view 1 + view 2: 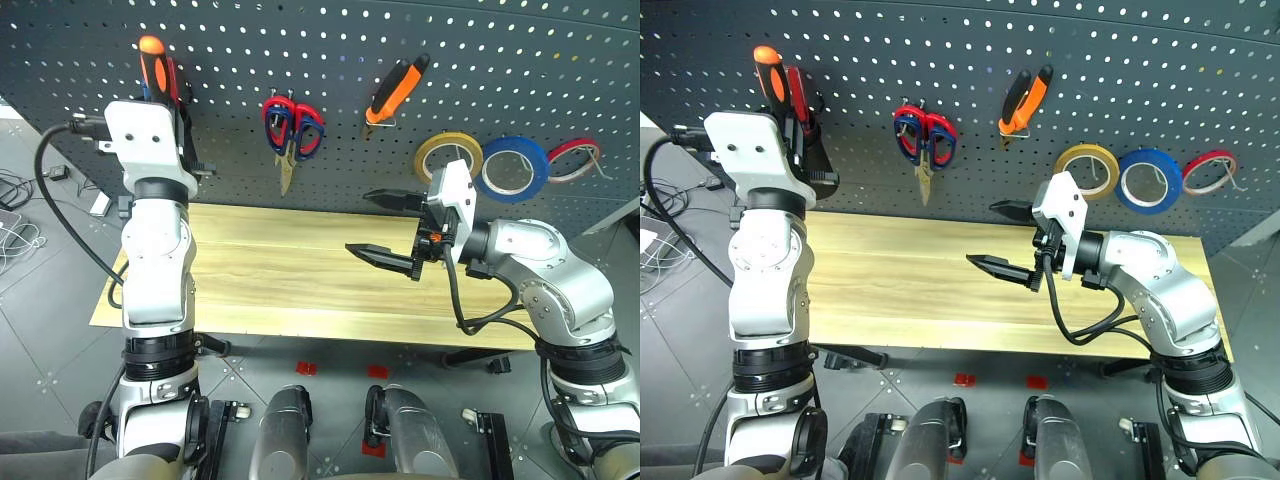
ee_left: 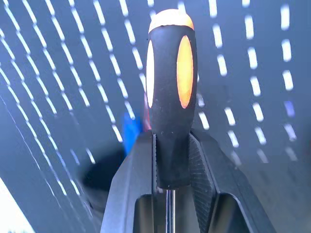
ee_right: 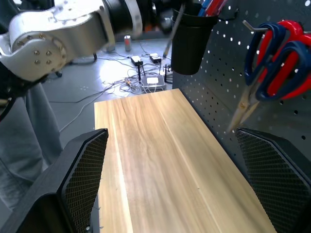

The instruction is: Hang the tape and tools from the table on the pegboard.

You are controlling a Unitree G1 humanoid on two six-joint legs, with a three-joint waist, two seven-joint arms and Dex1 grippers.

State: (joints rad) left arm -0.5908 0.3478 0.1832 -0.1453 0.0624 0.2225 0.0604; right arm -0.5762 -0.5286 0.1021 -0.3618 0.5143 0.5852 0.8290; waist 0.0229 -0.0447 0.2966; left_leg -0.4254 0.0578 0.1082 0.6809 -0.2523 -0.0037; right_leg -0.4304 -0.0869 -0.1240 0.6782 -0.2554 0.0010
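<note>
- The pegboard point(image 1: 330, 70) stands just ahead of the left gripper point(image 2: 171, 160) and beside the right gripper point(image 1: 385, 228), along its far finger.
- The table point(image 1: 300, 280) lies well below the left gripper and directly under the right one, its wood bare.
- The right gripper hovers level over the table, pointing across toward the left arm, its two fingers spread wide with nothing between them.
- The left gripper is raised against the pegboard and clamped on the screwdriver point(image 2: 170, 97); the orange-black handle sticks up past the fingertips, and the steel shaft runs down between the fingers.
- A black cup point(image 3: 190, 41) hangs on the pegboard just beside the left gripper.
- The red-and-blue scissors point(image 1: 292, 130) hang between the two grippers.
- The pliers point(image 1: 397, 90) hang above the right gripper.
- The tape point(image 1: 449, 158) hangs just behind the right gripper's wrist, with a blue roll point(image 1: 512, 167) and a red roll point(image 1: 573, 157) beyond it.
</note>
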